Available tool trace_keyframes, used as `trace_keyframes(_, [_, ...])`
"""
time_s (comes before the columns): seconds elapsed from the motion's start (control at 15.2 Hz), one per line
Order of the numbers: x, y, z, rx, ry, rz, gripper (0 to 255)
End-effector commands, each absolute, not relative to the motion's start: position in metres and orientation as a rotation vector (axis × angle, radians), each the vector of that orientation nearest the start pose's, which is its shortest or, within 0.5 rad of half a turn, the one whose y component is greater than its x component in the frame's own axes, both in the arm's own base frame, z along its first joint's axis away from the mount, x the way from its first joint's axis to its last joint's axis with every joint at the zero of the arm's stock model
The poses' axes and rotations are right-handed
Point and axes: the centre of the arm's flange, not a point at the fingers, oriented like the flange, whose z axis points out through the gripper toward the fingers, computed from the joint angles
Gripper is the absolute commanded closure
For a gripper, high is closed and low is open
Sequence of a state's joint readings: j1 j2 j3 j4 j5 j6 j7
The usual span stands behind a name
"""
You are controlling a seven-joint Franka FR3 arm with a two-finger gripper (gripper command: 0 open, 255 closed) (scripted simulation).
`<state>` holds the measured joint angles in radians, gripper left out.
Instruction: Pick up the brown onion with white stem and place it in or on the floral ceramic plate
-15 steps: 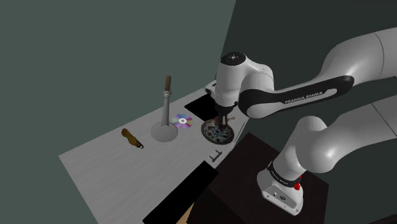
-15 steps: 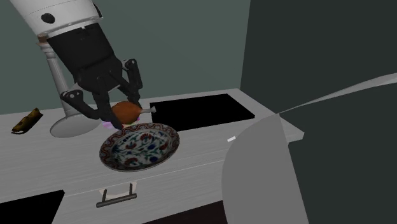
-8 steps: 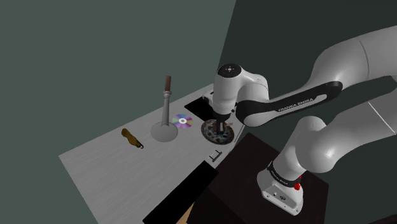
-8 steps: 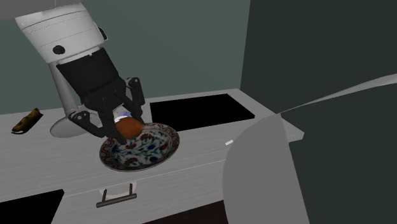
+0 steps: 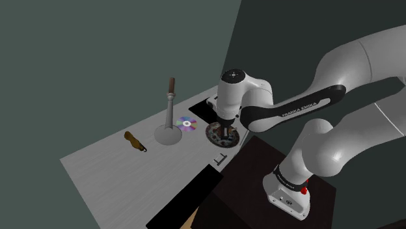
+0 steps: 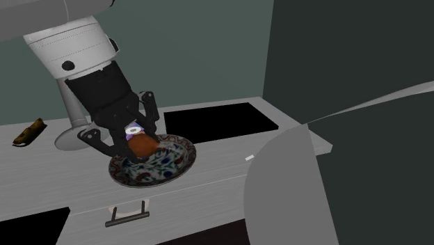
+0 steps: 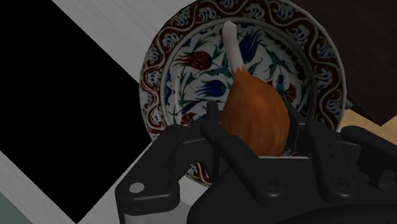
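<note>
Wrist view puts the brown onion [image 7: 256,118] squarely between the two black fingers [image 7: 212,121] of the gripper [image 7: 254,130], which press against its flanks on either side, so the jaws are closed only as far as the bulb's width and have hold of it. Its white stem [image 7: 232,46] points straight away from the jaws, out over the floral plate [image 7: 153,73], whose blue, red and green pattern spreads beneath and beyond the fingertips. From the second exterior view the gripper [image 6: 133,141] is tilted, the onion [image 6: 144,145] hanging low at its tips just over the plate [image 6: 177,161]; whether the bulb touches the dish cannot be told. A flat black panel [image 7: 57,95] lies in the pale counter [image 6: 215,167] to one side of the jaws.
</note>
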<state>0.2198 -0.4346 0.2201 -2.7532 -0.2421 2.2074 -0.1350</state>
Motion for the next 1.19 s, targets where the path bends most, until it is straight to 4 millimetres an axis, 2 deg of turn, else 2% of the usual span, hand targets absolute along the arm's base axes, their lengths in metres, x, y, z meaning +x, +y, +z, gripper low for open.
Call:
trace_keyframes(0.0, [0.328, 0.138, 0.336, -3.219, -1.187, 0.149, 255])
trace_keyframes(0.07, [0.328, 0.138, 0.336, -3.219, -1.187, 0.149, 0])
trace_keyframes(0.4, [0.328, 0.138, 0.336, -3.219, -1.187, 0.149, 0])
trace_keyframes(0.66, [0.327, 0.153, 0.383, -3.219, -1.187, 0.149, 0])
trace_keyframes(1.12, [0.327, 0.153, 0.383, -3.219, -1.187, 0.149, 0])
